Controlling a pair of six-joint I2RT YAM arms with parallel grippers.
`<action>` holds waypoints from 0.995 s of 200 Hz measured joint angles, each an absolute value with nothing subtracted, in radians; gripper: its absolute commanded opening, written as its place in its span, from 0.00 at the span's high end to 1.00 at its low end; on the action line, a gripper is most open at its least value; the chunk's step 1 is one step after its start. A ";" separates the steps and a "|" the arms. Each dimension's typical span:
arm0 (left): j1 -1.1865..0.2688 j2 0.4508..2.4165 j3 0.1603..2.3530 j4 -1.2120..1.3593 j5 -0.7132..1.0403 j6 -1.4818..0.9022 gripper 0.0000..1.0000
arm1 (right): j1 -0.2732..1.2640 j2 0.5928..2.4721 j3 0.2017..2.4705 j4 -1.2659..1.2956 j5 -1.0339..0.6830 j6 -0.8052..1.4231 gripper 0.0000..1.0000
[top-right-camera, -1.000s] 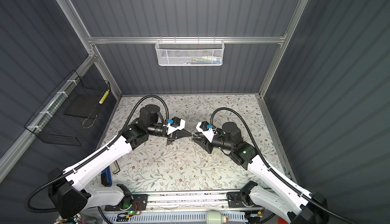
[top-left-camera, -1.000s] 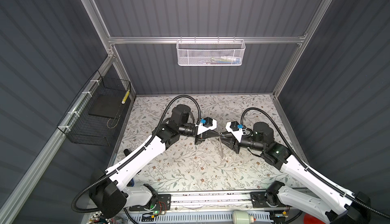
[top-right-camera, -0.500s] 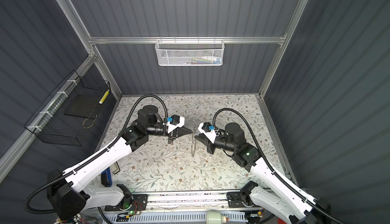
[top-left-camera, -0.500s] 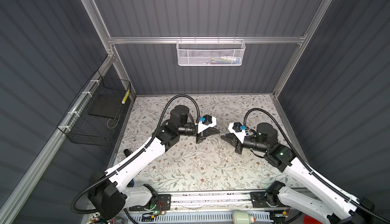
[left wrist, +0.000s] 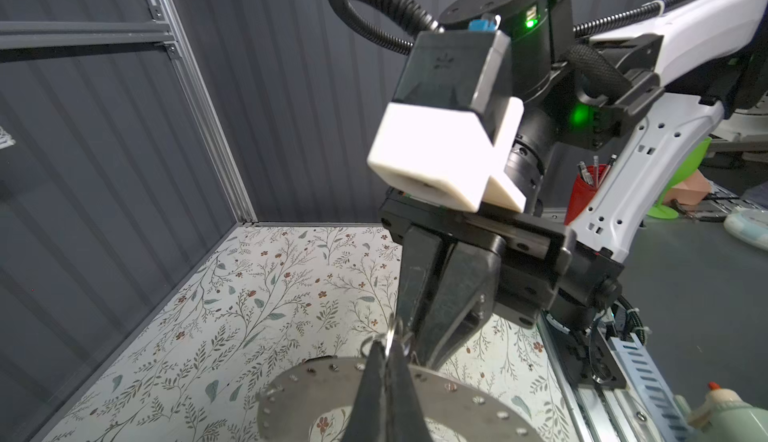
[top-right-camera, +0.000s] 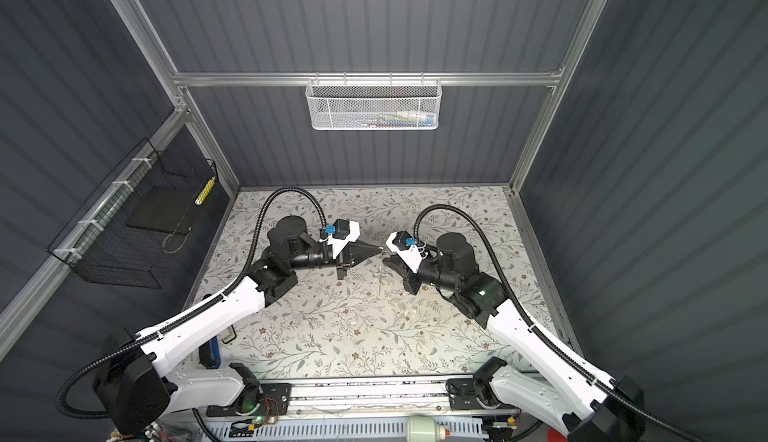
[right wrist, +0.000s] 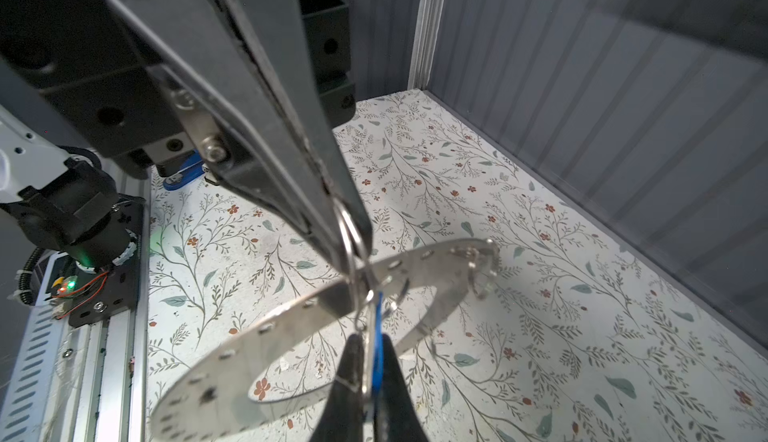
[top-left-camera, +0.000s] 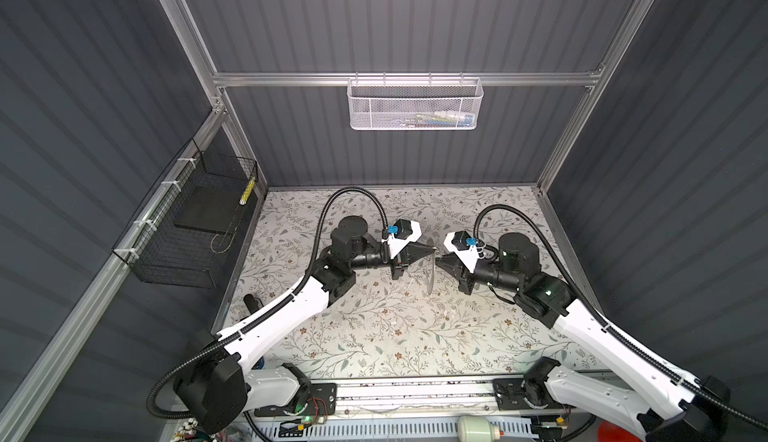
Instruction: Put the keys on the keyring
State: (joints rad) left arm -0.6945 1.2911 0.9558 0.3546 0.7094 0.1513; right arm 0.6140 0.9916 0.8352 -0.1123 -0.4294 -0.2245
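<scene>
Work on the keys looks only part done, I think. Both arms reach in from the front edge of the counter [top-left-camera: 374, 336] and meet over its middle, up in the air, tip to tip. The left end effector [top-left-camera: 430, 248] is pressed together on the keyring [right wrist: 351, 232], a thin wire loop. The right end effector [top-left-camera: 441, 262] is pressed together too. It pinches a blue tag [right wrist: 377, 356], with what looks like a bit of the same wire beside it.

A big flat metal plate [right wrist: 291, 323] with small holes round its rim hangs under the two tips, clear of the counter. It seems to hang from the keyring, but the spot where they join is hidden.

Some small silver bits [right wrist: 478, 265] dangle at one rim of the plate. They may be the keys, but they are too small to tell. I see no key lying on the counter, so I cannot say any key is on the loop yet. What is left, I guess, is to pry the wire open and slide each key on.

Both forearms are held high and nearly level, with the wrists pointing at each other.
</scene>
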 measured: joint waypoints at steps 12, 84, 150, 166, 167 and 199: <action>-0.695 1.307 0.941 0.413 0.698 0.117 1.00 | 0.614 1.003 0.839 -0.107 -0.415 -0.219 1.00; -0.699 1.354 0.863 0.682 0.636 -0.002 1.00 | 0.635 1.037 0.859 -0.069 -0.302 -0.178 0.86; -0.657 1.344 0.871 0.583 0.767 0.051 1.00 | 0.632 0.830 0.828 -0.217 -0.273 -0.260 0.59; -0.643 1.336 0.888 0.526 0.825 0.079 1.00 | 0.625 0.763 0.826 -0.246 -0.311 -0.282 0.60; -0.642 1.335 0.891 0.519 0.830 0.082 1.00 | 0.625 0.760 0.826 -0.247 -0.314 -0.283 0.60; -0.633 1.332 0.949 0.400 0.934 0.151 1.00 | 0.623 0.738 0.841 -0.279 -0.407 -0.312 0.65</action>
